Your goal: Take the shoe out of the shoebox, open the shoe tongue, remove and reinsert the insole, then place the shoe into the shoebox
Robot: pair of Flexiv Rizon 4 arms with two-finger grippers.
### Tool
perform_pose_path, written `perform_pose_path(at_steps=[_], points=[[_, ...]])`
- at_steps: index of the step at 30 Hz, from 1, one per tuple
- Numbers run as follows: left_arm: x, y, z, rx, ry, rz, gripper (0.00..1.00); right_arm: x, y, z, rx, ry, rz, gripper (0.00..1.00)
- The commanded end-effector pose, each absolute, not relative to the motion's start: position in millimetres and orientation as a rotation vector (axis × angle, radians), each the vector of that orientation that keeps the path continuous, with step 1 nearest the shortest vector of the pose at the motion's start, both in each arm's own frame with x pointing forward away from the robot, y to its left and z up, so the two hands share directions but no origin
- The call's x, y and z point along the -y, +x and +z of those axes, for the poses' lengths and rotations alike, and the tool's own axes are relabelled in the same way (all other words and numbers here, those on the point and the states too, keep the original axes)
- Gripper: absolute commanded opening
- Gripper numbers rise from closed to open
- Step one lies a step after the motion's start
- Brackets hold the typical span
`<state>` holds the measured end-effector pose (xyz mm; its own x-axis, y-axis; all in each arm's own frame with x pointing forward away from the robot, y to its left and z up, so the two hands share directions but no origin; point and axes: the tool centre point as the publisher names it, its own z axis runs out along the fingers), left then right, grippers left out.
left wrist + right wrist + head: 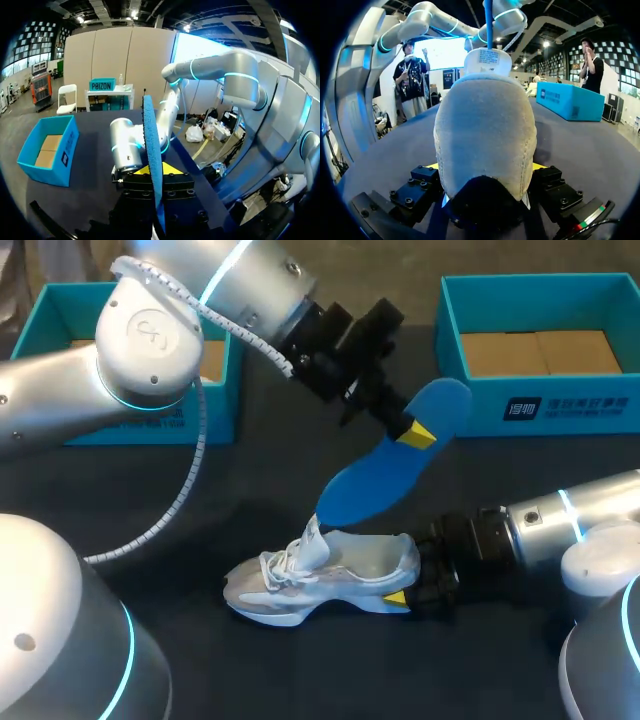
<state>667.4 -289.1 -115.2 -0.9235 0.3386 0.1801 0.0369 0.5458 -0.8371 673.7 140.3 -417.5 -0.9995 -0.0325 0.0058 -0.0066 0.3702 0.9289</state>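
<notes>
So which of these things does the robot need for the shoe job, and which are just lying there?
Needed: white shoe; blue insole; left pincer holding the insole; right pincer holding the shoe; a blue shoebox.
Lying about: the second shoebox, though I cannot tell which one is spare.

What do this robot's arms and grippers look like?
The left arm and right arm are smooth silver-grey tubes with rounded joints ringed in glowing cyan. A white coiled cable runs along the left arm. The left gripper and right gripper are black with yellow tips.
</notes>
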Motion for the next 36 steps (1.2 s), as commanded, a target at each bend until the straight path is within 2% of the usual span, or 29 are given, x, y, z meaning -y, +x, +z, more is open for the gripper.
perform_pose_path(at_steps=[1,14,28,36], points=[[283,651,-97,2.441,-0.317,1.406,0.0,-141,673,-419,2.584,0.036,-1.746,0.0],[257,638,-22,2.217,-0.263,1.524,0.0,-141,673,-419,2.584,0.036,-1.746,0.0],[257,638,-22,2.217,-0.263,1.524,0.0,-141,673,-419,2.584,0.036,-1.746,0.0],[238,621,20,2.057,-0.126,1.749,0.0,-141,673,-419,2.584,0.036,-1.746,0.0]])
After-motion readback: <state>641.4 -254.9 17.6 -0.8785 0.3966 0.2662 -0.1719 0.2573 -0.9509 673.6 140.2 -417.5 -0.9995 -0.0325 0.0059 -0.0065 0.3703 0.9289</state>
